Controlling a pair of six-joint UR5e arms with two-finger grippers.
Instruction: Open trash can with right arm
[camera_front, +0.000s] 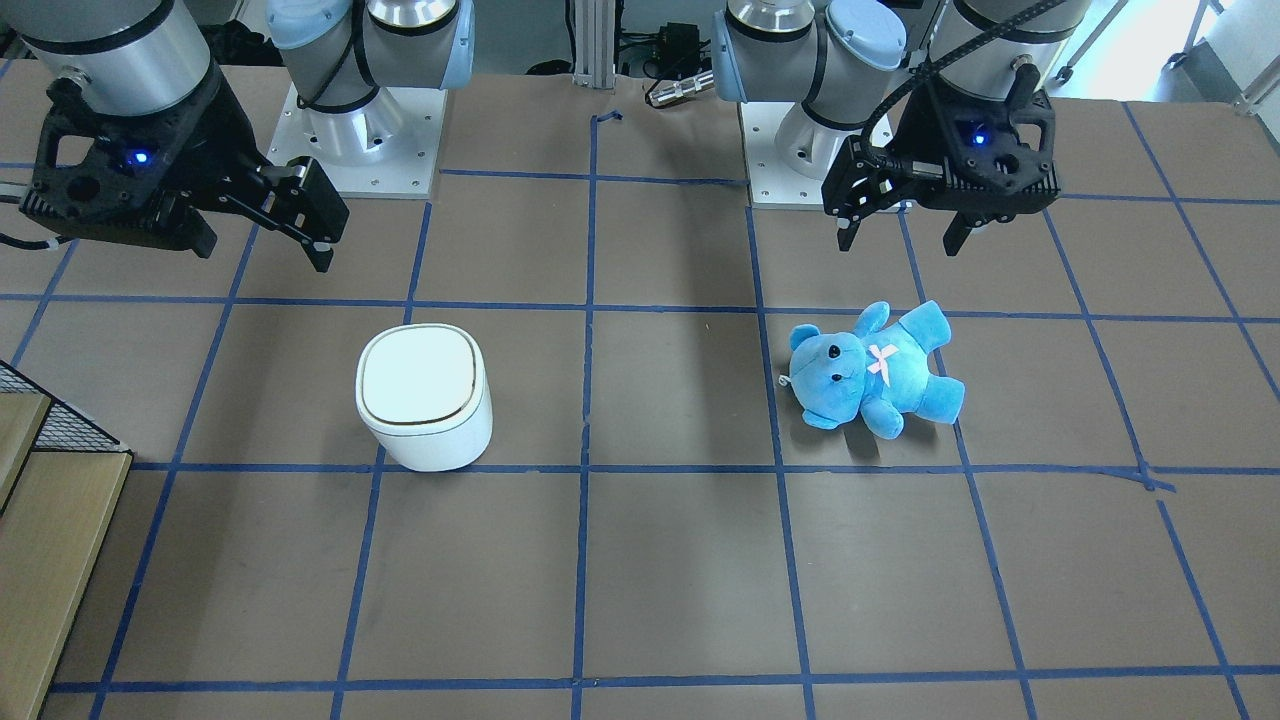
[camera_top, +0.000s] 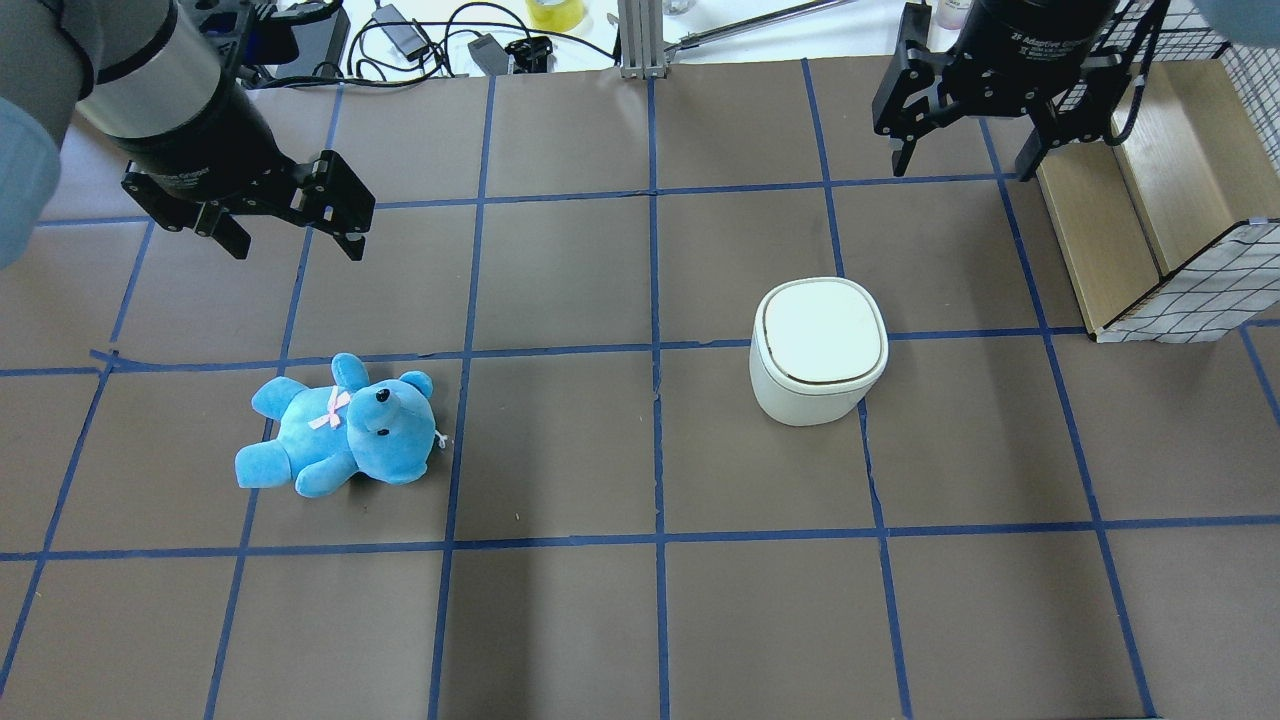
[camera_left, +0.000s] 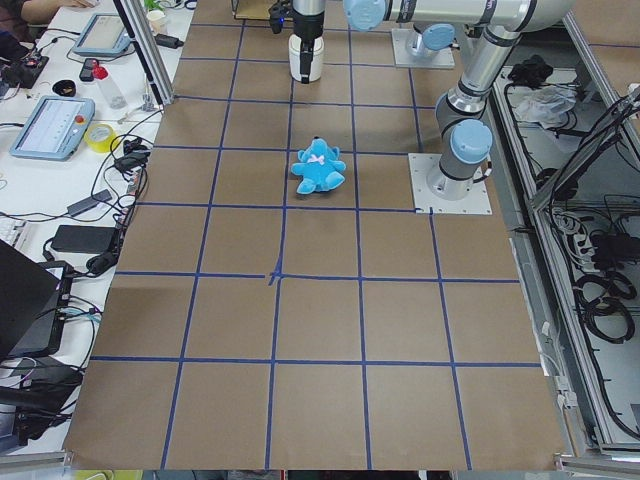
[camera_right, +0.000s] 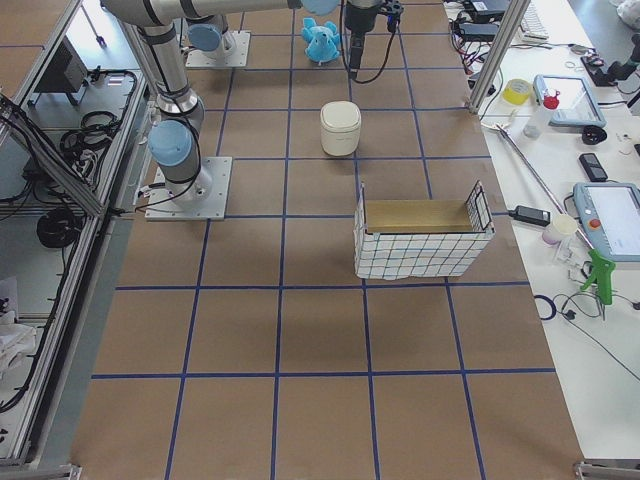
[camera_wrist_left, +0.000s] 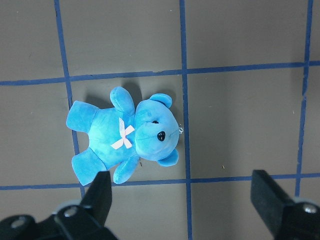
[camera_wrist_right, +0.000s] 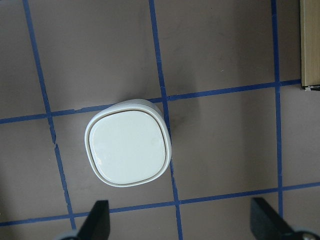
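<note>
Hovering right hand (camera_top: 962, 165), trash can (camera_top: 818, 345) beneath, apart

A brown table (camera_top: 560, 620), marked into large squares by blue tape lines (camera_top: 655, 300), stretches out in front of me. On my right half a small white trash can (camera_top: 818, 350) stands upright with its lid shut, its base over a tape line, and farther to my right sits a wire basket (camera_right: 420, 255) with tan boards inside. On my left half, well apart from the trash can, a blue teddy bear (camera_top: 340, 440) lies on its back with a pale pink bow on its chest.
</note>
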